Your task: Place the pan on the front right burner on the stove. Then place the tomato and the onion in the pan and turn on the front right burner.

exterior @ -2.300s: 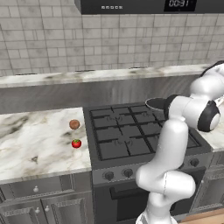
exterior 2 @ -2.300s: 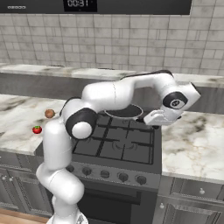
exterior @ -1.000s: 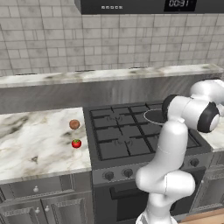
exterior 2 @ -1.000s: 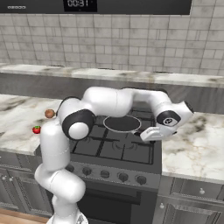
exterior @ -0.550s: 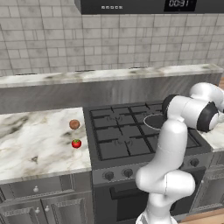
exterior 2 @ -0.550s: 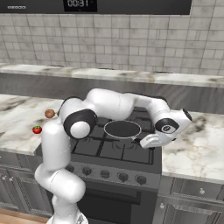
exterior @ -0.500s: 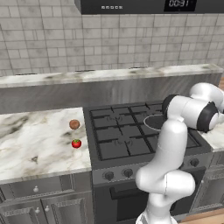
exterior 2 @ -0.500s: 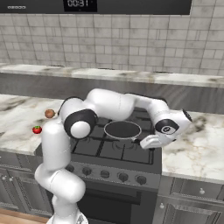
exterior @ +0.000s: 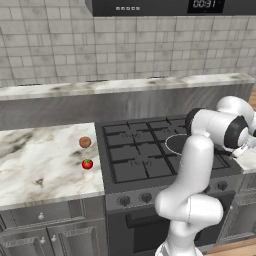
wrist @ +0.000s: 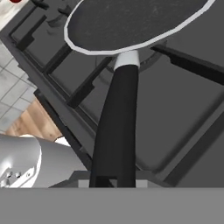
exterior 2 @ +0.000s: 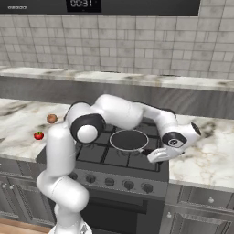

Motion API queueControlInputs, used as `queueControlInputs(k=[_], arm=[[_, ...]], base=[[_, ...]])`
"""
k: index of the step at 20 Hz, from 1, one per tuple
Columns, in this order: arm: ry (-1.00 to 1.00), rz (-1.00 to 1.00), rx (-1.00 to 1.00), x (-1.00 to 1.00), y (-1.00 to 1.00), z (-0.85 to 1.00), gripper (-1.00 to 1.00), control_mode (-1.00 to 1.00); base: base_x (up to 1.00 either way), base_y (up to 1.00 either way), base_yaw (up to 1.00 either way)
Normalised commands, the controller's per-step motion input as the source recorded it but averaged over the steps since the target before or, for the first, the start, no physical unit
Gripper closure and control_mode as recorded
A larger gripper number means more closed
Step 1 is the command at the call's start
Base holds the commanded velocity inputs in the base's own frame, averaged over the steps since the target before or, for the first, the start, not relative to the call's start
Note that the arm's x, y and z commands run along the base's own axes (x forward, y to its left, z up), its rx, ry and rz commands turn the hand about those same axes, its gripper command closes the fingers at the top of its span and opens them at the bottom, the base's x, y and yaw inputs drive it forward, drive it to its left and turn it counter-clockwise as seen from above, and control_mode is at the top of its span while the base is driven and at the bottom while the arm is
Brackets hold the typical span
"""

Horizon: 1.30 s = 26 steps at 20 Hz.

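Since approx. 2 s ago we've brought the pan (exterior 2: 129, 139) down from above the back of the stove (exterior: 145, 157) toward its front right corner; the tomato (exterior: 87, 164) and onion (exterior: 85, 142) haven't budged.

Pan now sits low over the front right burner (exterior 2: 137, 155), though we can't tell if it's touching the grate. It's shallow, round, black outside w/ a dark grey inside and a pale rim; in the hand view a light collar joins the bowl to a long straight black handle (wrist: 114, 131). The handle runs toward the stove's front right edge.

Our gripper (exterior 2: 155, 154) is clamped on the far end of that handle, fingers closed around it.

The tomato, small, glossy red w/ a green top, lies on the counter (exterior: 40, 165) near the stove's left edge. The onion, dull reddish-brown and approx. the same size, lies just behind it, apart from it, both well away from the pan.
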Motion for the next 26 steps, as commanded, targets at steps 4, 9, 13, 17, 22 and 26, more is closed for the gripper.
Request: queueControlInputs(k=[4, 9, 13, 17, 22, 26], arm=[[0.01, 0.00, 0.00, -0.10, -0.17, -0.27, 1.00, -1.00], [0.00, 0.00, 0.00, -0.15, -0.17, -0.16, 1.00, -1.00], [0.00, 0.00, 0.00, -0.06, -0.09, -0.13, 1.00, -1.00], [0.00, 0.00, 0.00, 0.00, -0.01, 0.00, 1.00, -1.00], [0.00, 0.00, 0.00, 0.00, 0.00, 0.00, 1.00, -1.00], [0.00, 0.00, 0.00, 0.00, 0.00, 0.00, -1.00, -1.00]], base=[[0.00, 0.00, 0.00], [0.00, 0.00, 0.00], [0.00, 0.00, 0.00], [0.00, 0.00, 0.00], [0.00, 0.00, 0.00], [0.00, 0.00, 0.00]])
